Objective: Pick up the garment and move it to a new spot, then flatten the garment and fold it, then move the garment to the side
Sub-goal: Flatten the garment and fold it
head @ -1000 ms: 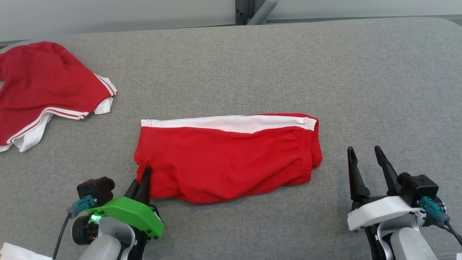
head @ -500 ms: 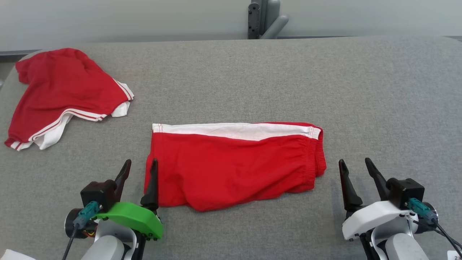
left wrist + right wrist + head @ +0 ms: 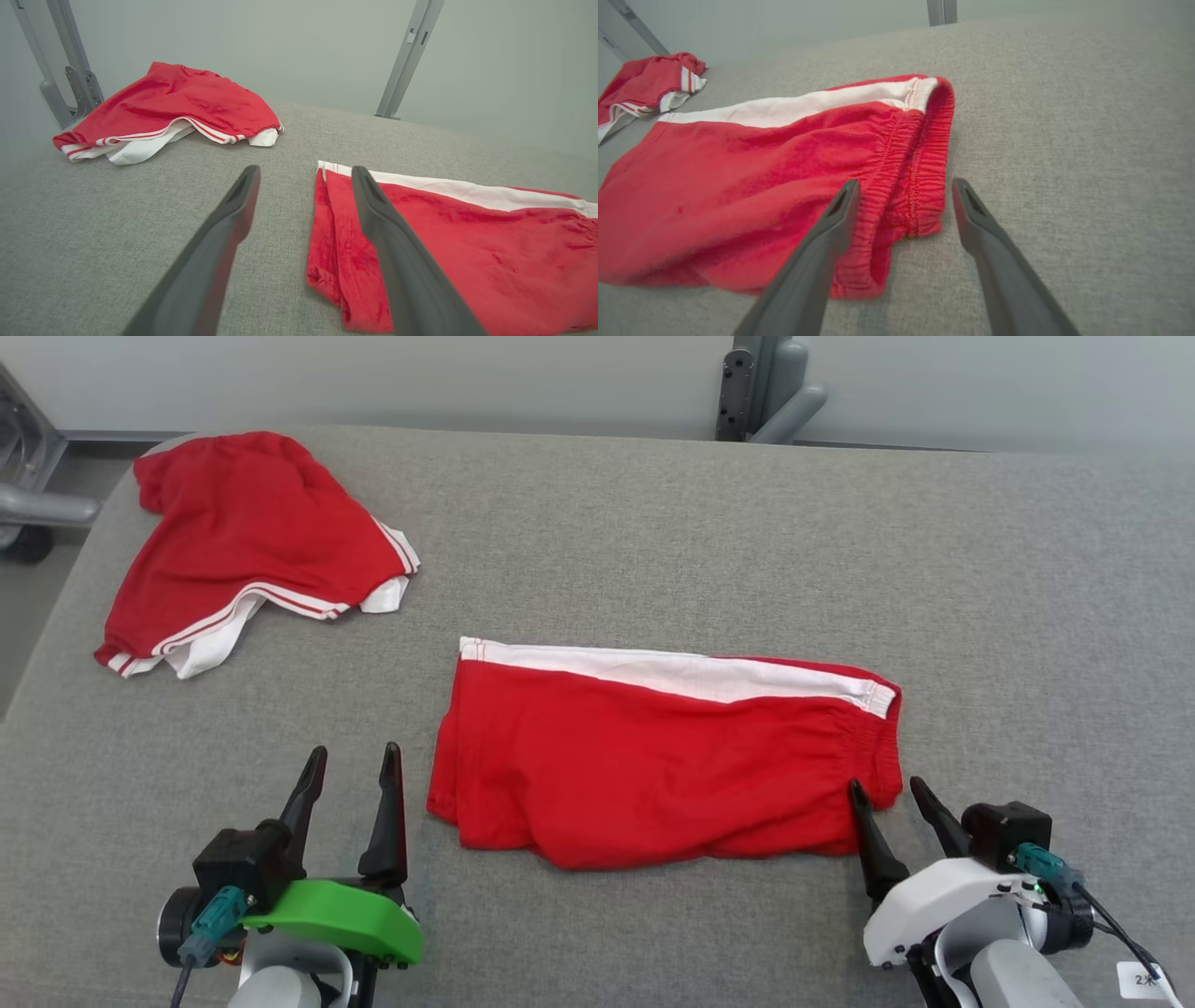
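The garment [image 3: 663,765], red shorts with a white side stripe, lies folded flat in the middle of the grey table. My left gripper [image 3: 355,751] stands open just left of its left edge, holding nothing. In the left wrist view the gripper [image 3: 304,170] points past that folded edge of the garment [image 3: 467,242], with the right finger over the cloth. My right gripper [image 3: 885,786] is open at the near right corner. In the right wrist view the gripper [image 3: 906,183] straddles the elastic waistband of the garment [image 3: 738,186].
A second red garment with white stripes [image 3: 252,541] lies crumpled at the far left of the table [image 3: 653,523]. Grey metal frame parts stand behind the table [image 3: 766,383] and off its left edge [image 3: 37,504].
The head camera has shifted. My left gripper opened, let go of the garment's near left corner and now stands beside it. My right gripper has come up to the waistband corner.
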{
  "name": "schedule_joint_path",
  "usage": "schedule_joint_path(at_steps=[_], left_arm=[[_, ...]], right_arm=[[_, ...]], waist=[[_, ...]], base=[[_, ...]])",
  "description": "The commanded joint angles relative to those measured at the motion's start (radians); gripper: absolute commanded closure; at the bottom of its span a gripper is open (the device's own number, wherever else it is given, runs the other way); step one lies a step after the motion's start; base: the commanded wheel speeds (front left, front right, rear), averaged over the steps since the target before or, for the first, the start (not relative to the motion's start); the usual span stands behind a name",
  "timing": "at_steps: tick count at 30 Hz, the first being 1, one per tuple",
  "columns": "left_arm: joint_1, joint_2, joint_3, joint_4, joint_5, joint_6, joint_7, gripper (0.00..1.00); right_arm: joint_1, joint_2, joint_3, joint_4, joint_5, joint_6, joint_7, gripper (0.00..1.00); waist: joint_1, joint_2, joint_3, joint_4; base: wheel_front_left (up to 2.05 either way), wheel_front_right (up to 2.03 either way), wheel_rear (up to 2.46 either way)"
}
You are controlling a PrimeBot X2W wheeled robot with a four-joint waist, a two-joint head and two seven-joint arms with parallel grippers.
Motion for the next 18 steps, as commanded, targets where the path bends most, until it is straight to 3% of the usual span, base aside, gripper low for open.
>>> schedule_joint_path(at_steps=[1, 15, 17, 18], left_arm=[[0.017, -0.01, 0.016, -0.002, 0.013, -0.008, -0.003, 0.0], [0.027, -0.069, 0.103, -0.002, 0.087, -0.063, -0.003, 0.0], [0.021, -0.078, 0.114, -0.001, 0.097, -0.072, -0.003, 0.0], [0.019, -0.083, 0.12, -0.001, 0.103, -0.074, -0.003, 0.0]], right_arm=[[-0.018, -0.003, -0.017, 0.041, -0.002, -0.002, 0.002, 0.0], [-0.06, 0.0, 0.062, 0.218, 0.191, -0.001, -0.015, 0.0], [-0.075, 0.002, 0.088, 0.243, 0.236, -0.001, -0.014, 0.44], [-0.084, 0.003, 0.099, 0.254, 0.252, -0.001, -0.016, 0.54]], waist=[[0.0, 0.0033, 0.014, 0.026], [0.0, 0.0033, 0.023, 0.049], [0.0, 0.0033, 0.026, 0.049], [0.0, 0.0033, 0.028, 0.048]], base=[[0.0, 0.0, 0.0], [0.0, 0.0, 0.0], [0.0, 0.0, 0.0], [0.0, 0.0, 0.0]])
